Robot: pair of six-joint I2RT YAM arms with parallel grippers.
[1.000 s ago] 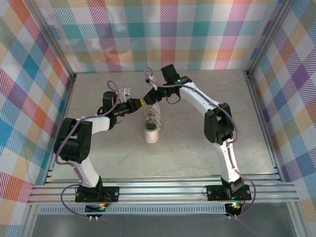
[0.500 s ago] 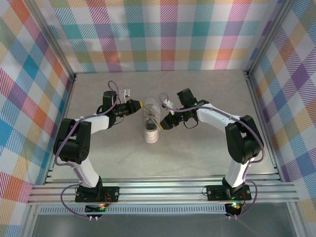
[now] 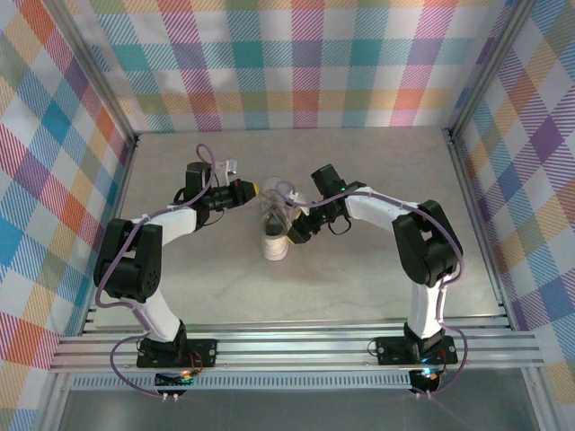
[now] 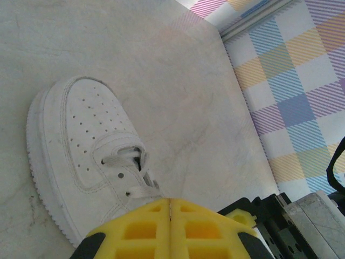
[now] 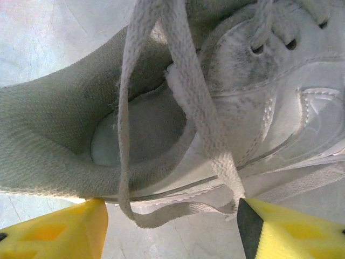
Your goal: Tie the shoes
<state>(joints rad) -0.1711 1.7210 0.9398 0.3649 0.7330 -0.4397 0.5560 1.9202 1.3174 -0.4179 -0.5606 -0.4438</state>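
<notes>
White sneaker (image 3: 275, 235), left pincer (image 4: 170, 204) pressed together near its laces (image 4: 125, 156), right pincer (image 5: 171, 213) spread beside its collar (image 5: 54, 116).

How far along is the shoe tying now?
Done: nothing tied; the laces hang loose over the sneaker, no knot visible. In hand: the right end effector, open, straddles a loop of them over the heel opening; the left end effector is shut beside the sneaker. Left: the whole knot.
</notes>
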